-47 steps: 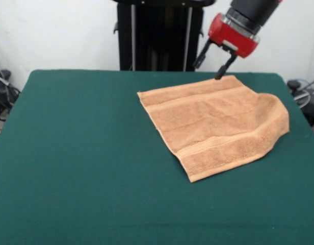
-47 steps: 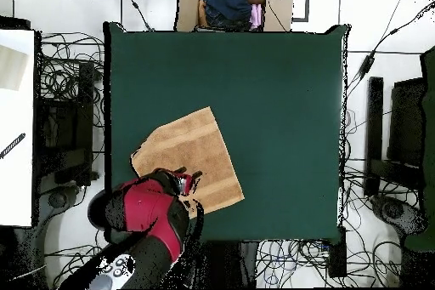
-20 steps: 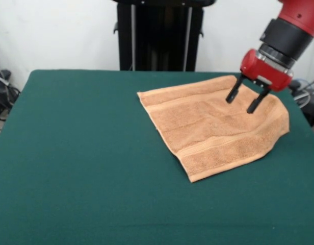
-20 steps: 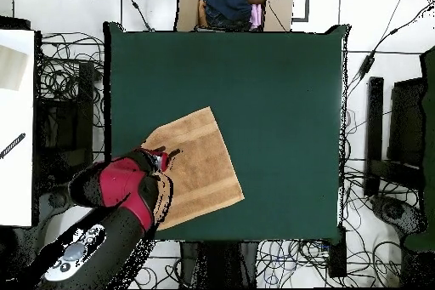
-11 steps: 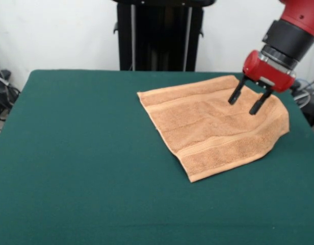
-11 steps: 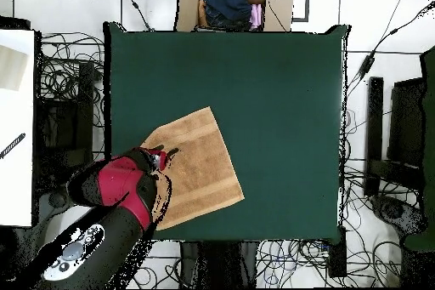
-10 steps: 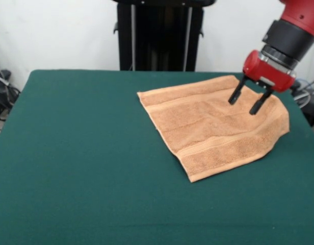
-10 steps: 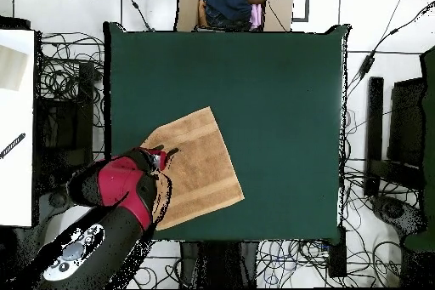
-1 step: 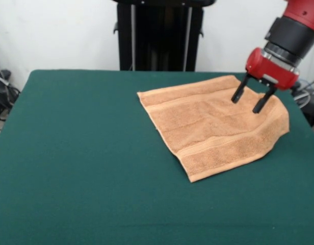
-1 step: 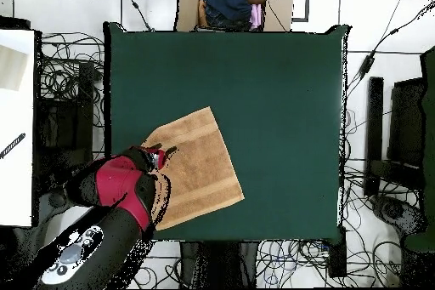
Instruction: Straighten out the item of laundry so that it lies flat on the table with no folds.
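No readable text, labels, brand names, numbers or signs appear anywhere in either view.

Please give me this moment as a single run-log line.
towel: right side humped, unflattened | gripper: open, above towel's right part, holding nothing | table: towel only

The dark green table (image 9: pixel 85 168) stretches wide in front of me, and on it lies just the orange-tan towel (image 9: pixel 213 130), toward one side near an edge, one corner humped up rather than flat.
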`<state>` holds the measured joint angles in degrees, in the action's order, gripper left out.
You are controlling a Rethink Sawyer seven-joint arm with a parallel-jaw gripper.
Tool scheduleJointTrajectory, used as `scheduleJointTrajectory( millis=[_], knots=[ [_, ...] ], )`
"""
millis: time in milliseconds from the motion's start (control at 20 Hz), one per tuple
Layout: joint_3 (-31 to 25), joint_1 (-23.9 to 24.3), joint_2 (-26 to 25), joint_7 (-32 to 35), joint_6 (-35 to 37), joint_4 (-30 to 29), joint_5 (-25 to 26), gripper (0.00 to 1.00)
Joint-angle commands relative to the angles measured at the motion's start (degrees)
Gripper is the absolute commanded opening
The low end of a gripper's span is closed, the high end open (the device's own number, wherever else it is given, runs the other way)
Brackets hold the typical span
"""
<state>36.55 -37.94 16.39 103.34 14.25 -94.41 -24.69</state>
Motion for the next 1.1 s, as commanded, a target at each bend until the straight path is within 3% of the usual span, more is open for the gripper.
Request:
scheduleJointTrajectory(
  millis=[50,500,1100],
  knots=[
    [-6.16,1.40,0.01,14.77,3.36,1.15,-3.16,1.00],
    [-3.32,-1.58,-2.77,16.17,4.16,3.17,-3.94,1.00],
    [-4.83,1.12,1.09,11.55,2.56,-0.80,-0.87,1.00]
  ],
)
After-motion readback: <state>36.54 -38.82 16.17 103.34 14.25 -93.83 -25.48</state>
